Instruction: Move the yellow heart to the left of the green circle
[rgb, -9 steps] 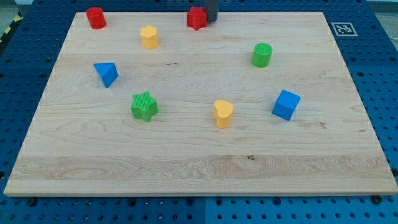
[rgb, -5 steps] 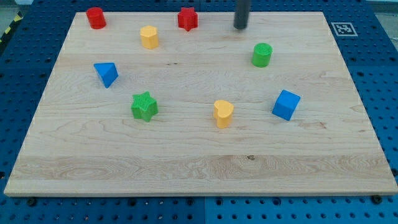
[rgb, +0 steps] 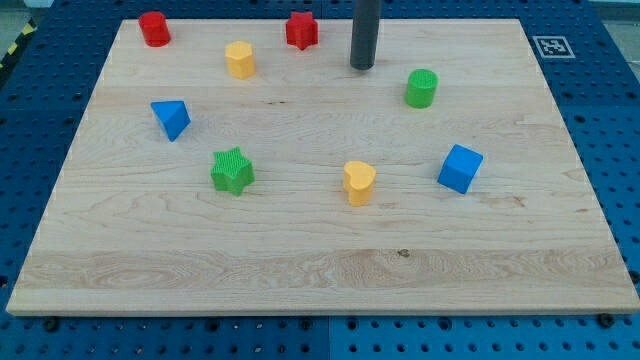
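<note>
The yellow heart (rgb: 359, 182) lies on the wooden board (rgb: 320, 270), below the middle. The green circle (rgb: 421, 88) stands up and to the right of it, towards the view's top right. My tip (rgb: 362, 65) is near the view's top, left of the green circle and a little above its level, well above the yellow heart. It touches no block.
A red star (rgb: 301, 29) sits just left of my rod at the top. A red cylinder (rgb: 154, 28), a yellow hexagon (rgb: 240, 59), a blue triangle (rgb: 171, 118), a green star (rgb: 232, 170) and a blue cube (rgb: 459, 168) are spread over the board.
The red star has shifted a little left along the top edge. My tip swung right from beside it, then came back left and down the view, ending left of the green circle.
</note>
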